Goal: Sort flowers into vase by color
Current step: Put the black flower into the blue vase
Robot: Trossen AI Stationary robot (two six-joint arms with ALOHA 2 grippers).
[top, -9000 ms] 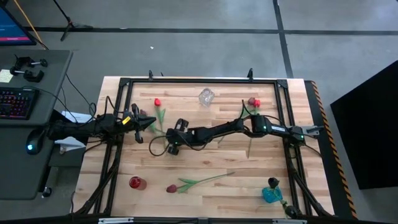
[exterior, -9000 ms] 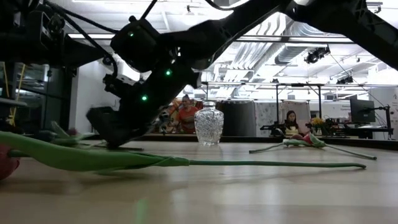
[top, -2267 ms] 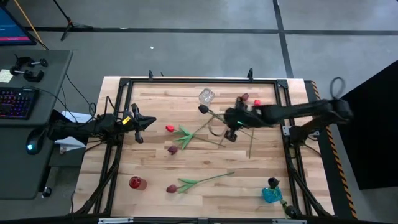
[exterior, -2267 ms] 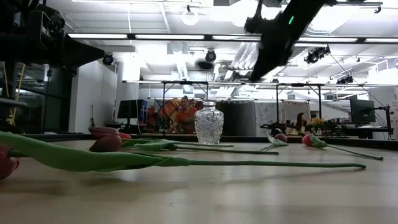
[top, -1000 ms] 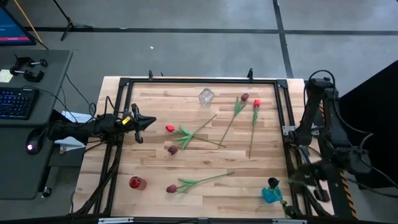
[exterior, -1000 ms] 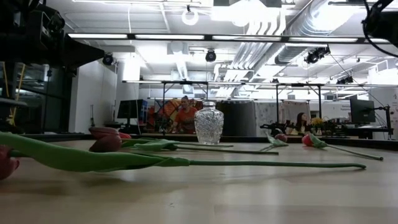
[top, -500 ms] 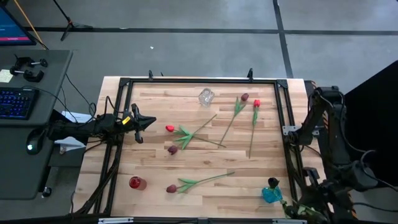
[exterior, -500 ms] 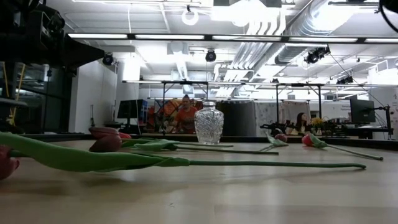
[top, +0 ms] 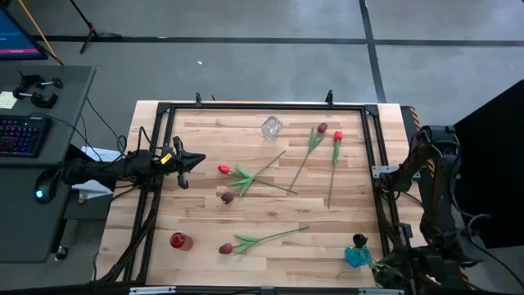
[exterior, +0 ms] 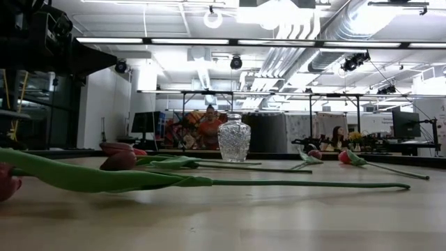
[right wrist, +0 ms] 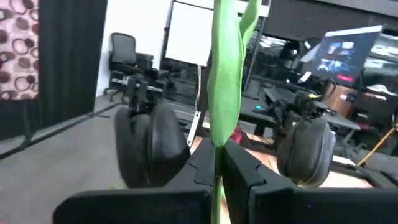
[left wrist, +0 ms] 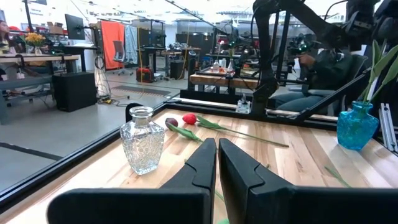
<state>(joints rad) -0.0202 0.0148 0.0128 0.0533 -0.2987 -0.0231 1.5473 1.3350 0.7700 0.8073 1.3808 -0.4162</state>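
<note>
Several tulips lie flat on the wooden table: a red-headed one (top: 223,170), a maroon one (top: 227,197), a maroon one near the front (top: 225,247), and a maroon (top: 322,128) and red (top: 337,135) pair at the far right. A clear glass vase (top: 271,128) stands at the far side, a red vase (top: 178,241) near left and a blue vase (top: 357,255) near right. My left gripper (top: 185,161) is shut and waits at the table's left edge. My right gripper (right wrist: 217,152) is shut on a green stem, off the table's near right corner by the blue vase. My right gripper pinches a long green flower stem (right wrist: 219,118) between its two fingers. The stem and a leaf (right wrist: 249,18) run on past the fingertips and out of the right wrist view. The flower's head is out of view. It is lifted clear of the table.
A black frame rail (top: 262,106) runs around the table. A green stem (left wrist: 378,62) rises above the blue vase (left wrist: 356,127). A desk with a keyboard (top: 20,135) stands to the left. Office chairs (right wrist: 149,143) and people (exterior: 209,129) are in the room beyond.
My right arm has swung farther out past the table's right edge and down toward the near right corner by the blue vase, leaving the low view. It is shut on the stem now. The flowers on the table have shifted, all but the maroon one near the front.
</note>
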